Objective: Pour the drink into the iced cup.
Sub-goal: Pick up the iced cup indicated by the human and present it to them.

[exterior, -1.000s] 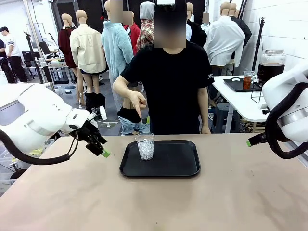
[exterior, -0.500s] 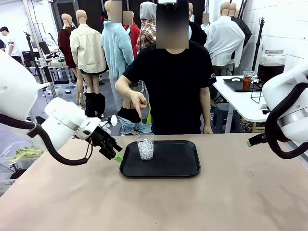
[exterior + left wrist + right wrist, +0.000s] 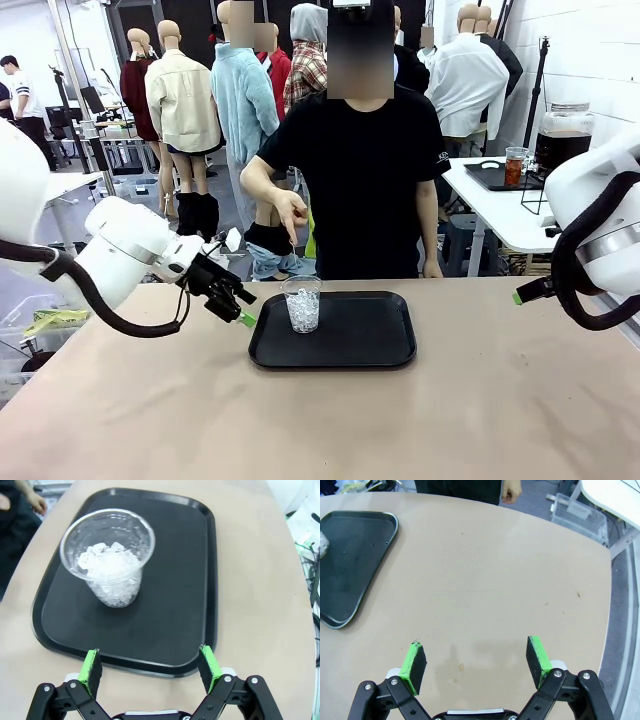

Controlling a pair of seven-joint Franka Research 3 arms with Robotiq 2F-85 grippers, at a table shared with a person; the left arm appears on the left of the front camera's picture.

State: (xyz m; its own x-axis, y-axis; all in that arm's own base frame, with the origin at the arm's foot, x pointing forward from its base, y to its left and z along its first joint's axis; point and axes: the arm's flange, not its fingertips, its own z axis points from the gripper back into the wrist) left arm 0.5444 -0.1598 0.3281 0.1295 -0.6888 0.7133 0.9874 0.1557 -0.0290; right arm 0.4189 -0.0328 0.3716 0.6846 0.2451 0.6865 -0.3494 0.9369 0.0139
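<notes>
Cup (image 3: 107, 555): clear plastic, ice lumps inside, no drink yet; it stands on the black tray (image 3: 190, 580), to catch spills, I think.
Left pincer (image 3: 152, 667): spread wide, empty, pointing at the cup from just beside the tray.
Right pincer (image 3: 477, 662): spread wide, empty, over bare worktop (image 3: 495, 580), out of the way.
Drink (image 3: 563, 150): dark brown, in a big glass jar on the far white table (image 3: 500, 215).

Left gripper (image 3: 151, 669) and right gripper (image 3: 476, 662) both hover, fingers (image 3: 92, 667) spread wide.
</notes>
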